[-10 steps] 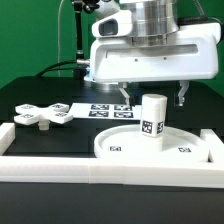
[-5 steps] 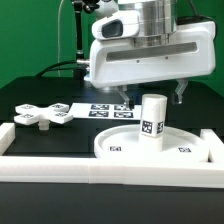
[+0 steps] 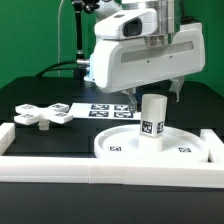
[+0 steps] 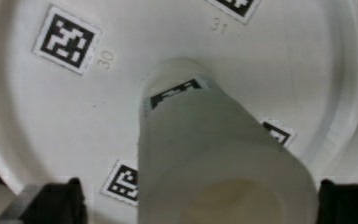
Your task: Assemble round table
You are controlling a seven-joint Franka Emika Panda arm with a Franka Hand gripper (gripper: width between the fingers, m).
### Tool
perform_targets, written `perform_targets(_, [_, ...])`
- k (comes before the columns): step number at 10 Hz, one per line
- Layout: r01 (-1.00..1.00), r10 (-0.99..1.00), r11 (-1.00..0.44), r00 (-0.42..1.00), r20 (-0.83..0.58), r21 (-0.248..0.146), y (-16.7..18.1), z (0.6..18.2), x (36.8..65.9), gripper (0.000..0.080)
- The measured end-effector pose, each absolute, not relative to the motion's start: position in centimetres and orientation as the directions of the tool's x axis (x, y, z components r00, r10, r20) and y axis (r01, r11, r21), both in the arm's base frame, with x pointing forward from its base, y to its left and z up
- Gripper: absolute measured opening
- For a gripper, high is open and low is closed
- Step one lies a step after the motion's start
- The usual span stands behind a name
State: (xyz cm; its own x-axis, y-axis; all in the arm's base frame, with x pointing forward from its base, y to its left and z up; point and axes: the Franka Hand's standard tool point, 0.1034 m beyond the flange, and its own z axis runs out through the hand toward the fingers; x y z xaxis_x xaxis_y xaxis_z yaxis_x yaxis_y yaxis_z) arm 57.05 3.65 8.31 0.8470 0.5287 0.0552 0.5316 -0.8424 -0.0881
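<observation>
Post (image 3: pixel 152 122) stands upright mid-disc (image 3: pixel 112 147), long axis vertical, open claw (image 3: pixel 156 97) spread either side of its top, front rail (image 3: pixel 60 165) just beside the disc's edge.

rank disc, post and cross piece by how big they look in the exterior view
1. disc, clearly largest
2. post and cross piece look about alike; the post stands nearer the camera, so unranked

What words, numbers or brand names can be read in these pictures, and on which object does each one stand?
The numbers 30 and 31 are readable on the disc.
Otherwise only black-and-white square tags show, on the disc, the post, the cross-shaped piece and the marker board.
</observation>
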Motion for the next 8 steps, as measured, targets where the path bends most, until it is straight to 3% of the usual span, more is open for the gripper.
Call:
perform_targets(4, [0.703,0.700,-0.708,0.711,0.066,-0.063,3.66,7.95,56.76,0.0649])
perform_targets(8, [0.905,0.904,-0.426,0.426,0.030,-0.018,4.01,7.49,56.12,0.0649])
